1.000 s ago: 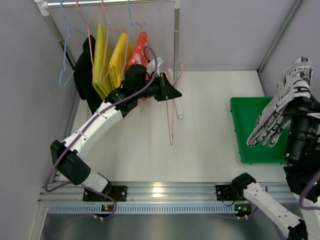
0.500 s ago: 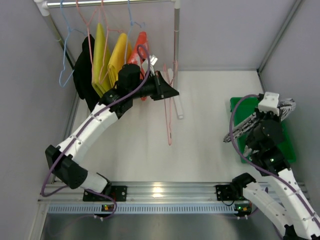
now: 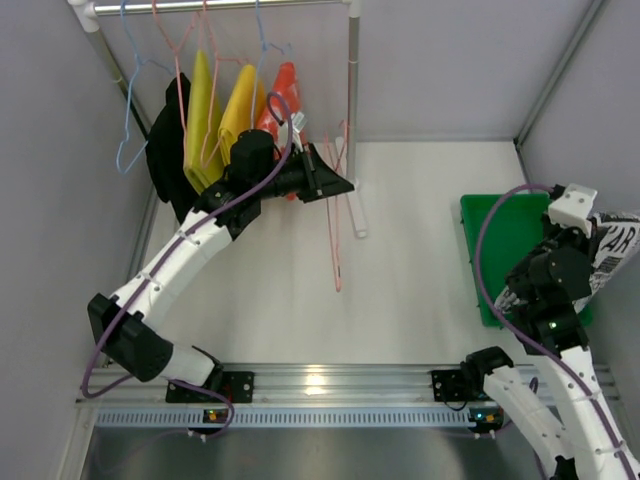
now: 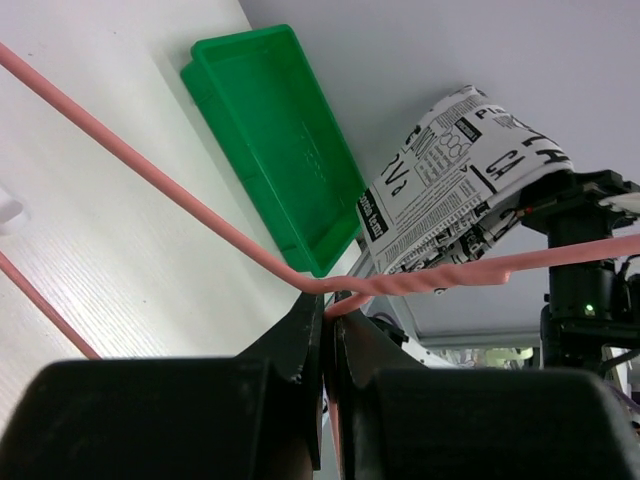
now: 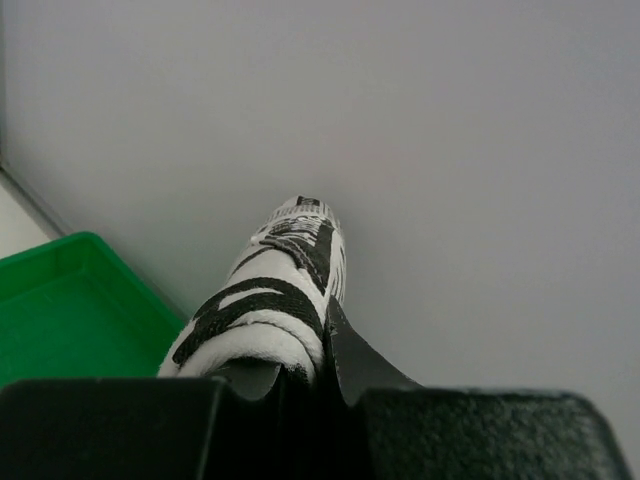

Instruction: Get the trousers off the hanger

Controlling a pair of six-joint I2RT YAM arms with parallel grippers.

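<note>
The left gripper, upper centre of the top view, is clamped on the bare pink hanger, keeping it steady above the worktop. At the right edge, the right gripper pinches the trousers, now free of the hanger, over the green tray, probably to drop them there.

The trousers were soft printed cloth. The hanger looked like smooth coated wire; the tray was glossy plastic.

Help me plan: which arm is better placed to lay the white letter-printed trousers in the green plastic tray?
Right: right gripper holds the trousers by the green tray; left gripper clamps the thin pink wire hanger.
</note>
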